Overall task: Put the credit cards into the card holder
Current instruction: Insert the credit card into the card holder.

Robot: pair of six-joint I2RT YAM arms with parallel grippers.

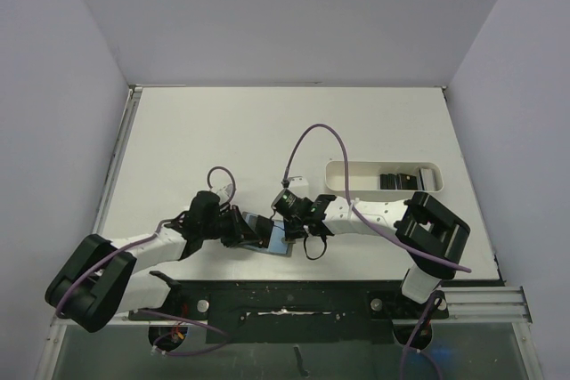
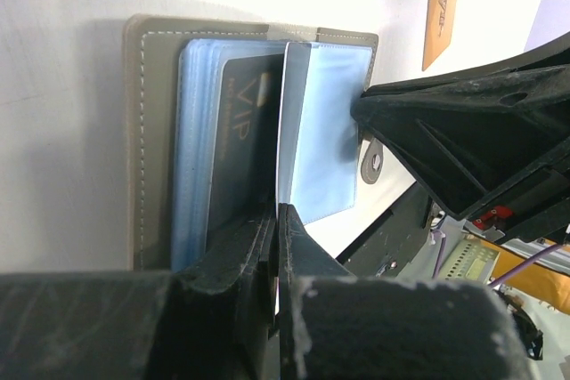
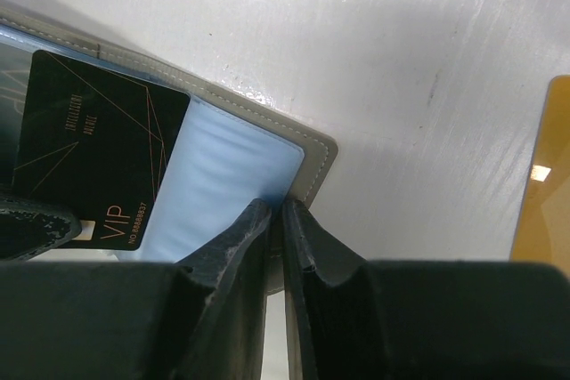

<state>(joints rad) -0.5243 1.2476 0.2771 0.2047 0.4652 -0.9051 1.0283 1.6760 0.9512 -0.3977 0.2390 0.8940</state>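
Observation:
The card holder (image 2: 156, 140) lies open on the table, grey-olive outside with light blue pockets; it also shows in the top view (image 1: 280, 240) and the right wrist view (image 3: 232, 166). A black credit card (image 2: 240, 122) marked VIP lies partly in its pockets and also shows in the right wrist view (image 3: 89, 149). My left gripper (image 2: 278, 215) is shut on that card's near end. My right gripper (image 3: 283, 206) is shut on the card holder's edge near a corner; it shows black in the left wrist view (image 2: 445, 122). More dark cards (image 1: 399, 181) lie in the white tray (image 1: 338, 171).
The white oblong tray stands to the right of both grippers, behind the right arm (image 1: 427, 233). A purple cable (image 1: 321, 135) loops above the right wrist. An orange flat piece (image 3: 543, 175) lies on the table to the right of the card holder. The table's near edge rail (image 1: 294, 300) runs close in front of the grippers.

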